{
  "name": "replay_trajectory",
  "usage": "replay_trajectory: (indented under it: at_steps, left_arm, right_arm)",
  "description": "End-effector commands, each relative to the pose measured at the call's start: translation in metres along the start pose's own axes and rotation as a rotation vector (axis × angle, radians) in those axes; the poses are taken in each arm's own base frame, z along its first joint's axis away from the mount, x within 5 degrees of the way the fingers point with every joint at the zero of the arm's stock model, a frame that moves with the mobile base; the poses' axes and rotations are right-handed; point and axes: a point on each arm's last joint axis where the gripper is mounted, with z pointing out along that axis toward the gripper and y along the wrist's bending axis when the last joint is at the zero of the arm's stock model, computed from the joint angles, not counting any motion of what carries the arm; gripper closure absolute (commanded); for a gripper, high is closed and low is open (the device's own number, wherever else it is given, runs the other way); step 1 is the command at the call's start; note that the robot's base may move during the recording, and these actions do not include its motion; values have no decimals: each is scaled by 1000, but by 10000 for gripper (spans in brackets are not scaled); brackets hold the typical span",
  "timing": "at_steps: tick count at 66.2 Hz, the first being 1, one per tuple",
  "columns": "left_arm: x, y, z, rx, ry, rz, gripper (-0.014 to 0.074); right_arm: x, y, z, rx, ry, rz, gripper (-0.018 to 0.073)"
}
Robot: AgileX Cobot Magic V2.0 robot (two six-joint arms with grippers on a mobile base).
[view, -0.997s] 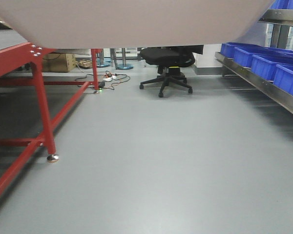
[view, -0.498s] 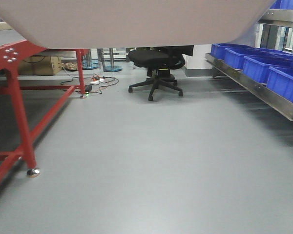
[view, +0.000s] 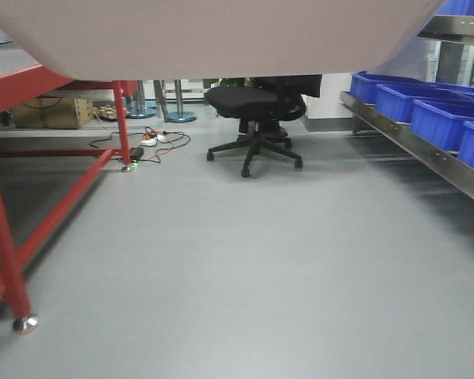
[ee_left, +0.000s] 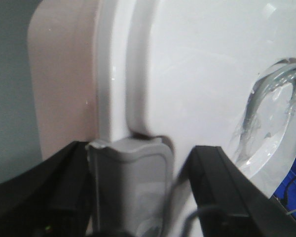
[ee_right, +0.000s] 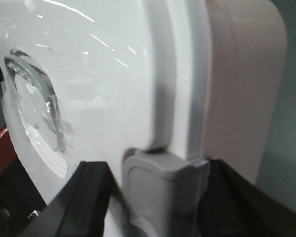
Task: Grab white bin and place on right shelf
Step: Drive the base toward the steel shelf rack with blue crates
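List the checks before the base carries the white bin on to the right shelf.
1. Raised pinkish off-white plastic bin with glossy white lid: ok, its underside spans the top of the front view.
2. Left gripper around the grey latch clip: ok; whether it is clamped, cannot tell.
3. Right gripper around the second grey clip: ok; clamp cannot tell.
4. Grey floor ahead: ok, bare up to the black office chair.
5. Free slot on the steel-railed right shelf: cannot tell; the visible tier holds blue plastic crates.
6. Red metal frame on the left: ok, beside the path, not across it.
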Motion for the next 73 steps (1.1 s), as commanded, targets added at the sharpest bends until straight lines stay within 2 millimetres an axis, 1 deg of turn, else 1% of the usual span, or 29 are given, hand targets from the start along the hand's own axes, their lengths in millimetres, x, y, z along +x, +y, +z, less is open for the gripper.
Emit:
replay_trajectory:
  at_steps: [1,73]
  left_arm:
    - [-15,-22,-6,130,-104,-8,322]
    - [-15,-22,-6,131,-103,-8,322]
  right_arm:
    - [-10,30,-8,-197,-60,0,134]
    - [-10,30,-8,-195,-62,1,134]
